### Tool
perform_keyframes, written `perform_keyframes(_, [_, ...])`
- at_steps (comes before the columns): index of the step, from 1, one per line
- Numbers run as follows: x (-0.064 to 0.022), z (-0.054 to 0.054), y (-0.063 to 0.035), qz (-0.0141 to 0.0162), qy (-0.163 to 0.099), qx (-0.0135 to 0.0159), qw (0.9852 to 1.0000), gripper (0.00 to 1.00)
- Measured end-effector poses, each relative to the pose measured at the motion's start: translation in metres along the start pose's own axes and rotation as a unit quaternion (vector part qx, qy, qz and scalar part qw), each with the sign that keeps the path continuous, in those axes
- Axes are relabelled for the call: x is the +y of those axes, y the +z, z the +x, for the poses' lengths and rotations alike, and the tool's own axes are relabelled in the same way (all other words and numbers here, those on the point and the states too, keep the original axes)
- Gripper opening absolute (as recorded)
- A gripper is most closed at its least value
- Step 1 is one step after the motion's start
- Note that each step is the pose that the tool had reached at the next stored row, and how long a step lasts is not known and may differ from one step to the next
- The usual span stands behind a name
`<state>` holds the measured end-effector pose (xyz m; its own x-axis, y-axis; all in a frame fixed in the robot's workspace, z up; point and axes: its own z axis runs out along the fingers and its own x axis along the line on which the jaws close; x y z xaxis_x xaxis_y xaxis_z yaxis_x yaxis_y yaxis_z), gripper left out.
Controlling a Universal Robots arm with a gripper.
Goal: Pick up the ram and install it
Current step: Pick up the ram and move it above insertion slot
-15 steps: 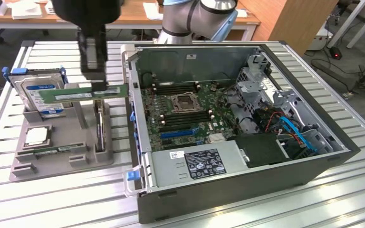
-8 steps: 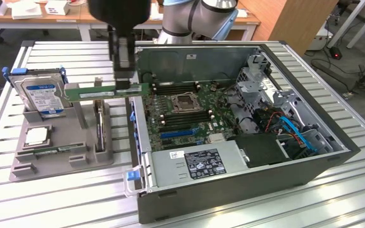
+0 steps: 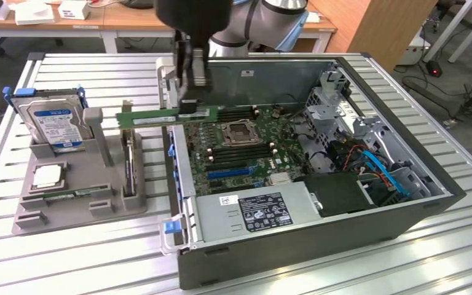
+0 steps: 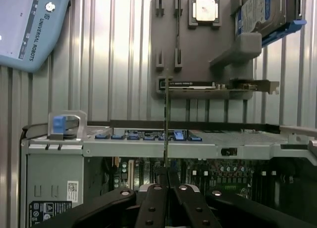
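Note:
The ram, a long thin green stick, hangs level above the left wall of the open computer case, reaching out toward the grey fixture. My gripper points straight down and is shut on the ram near its case-side end. In the wrist view the ram appears edge-on as a thin line rising from between my gripper's black fingers, crossing the case wall. Below and inside the case lies the motherboard with its CPU socket and dark slots.
A grey fixture at the exterior view's left holds a silver hard drive, a CPU chip and a dark expansion card. The power supply sits at the case's near side. A teach pendant lies on the slatted table.

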<state>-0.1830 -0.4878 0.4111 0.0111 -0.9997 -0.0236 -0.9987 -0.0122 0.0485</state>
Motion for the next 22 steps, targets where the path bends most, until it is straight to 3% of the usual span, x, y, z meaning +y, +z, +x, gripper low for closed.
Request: perform_keyframes(22, [-0.0998, 0.001, -0.0048, 0.0, 0.0, -0.0001, 1.0, 0.1])
